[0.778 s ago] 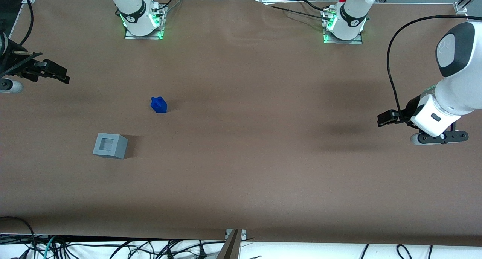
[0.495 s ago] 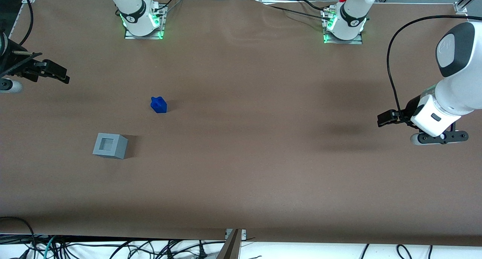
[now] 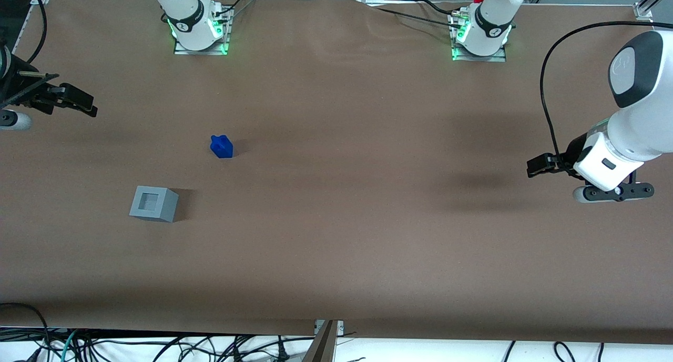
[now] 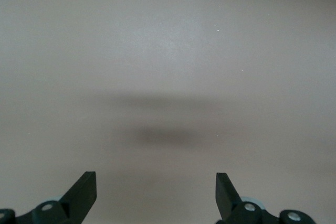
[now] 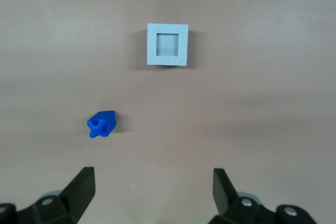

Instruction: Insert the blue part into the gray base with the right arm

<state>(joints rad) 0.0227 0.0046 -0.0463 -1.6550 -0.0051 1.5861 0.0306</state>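
Observation:
The blue part point(image 3: 222, 147) lies on the brown table, its nub pointing away from the front camera. The gray base point(image 3: 153, 203) stands apart from it, nearer the front camera, socket facing up and empty. My right gripper point(image 3: 79, 101) hangs above the table at the working arm's end, well apart from both. In the right wrist view the gripper point(image 5: 152, 184) is open and empty, with the blue part point(image 5: 102, 124) and the gray base point(image 5: 167, 44) both on the table ahead of its fingertips.
The brown table point(image 3: 336, 235) carries only these two things. Two arm bases with green lights point(image 3: 200, 33) point(image 3: 479, 36) stand at the table's edge farthest from the front camera. Cables point(image 3: 157, 349) lie below the near edge.

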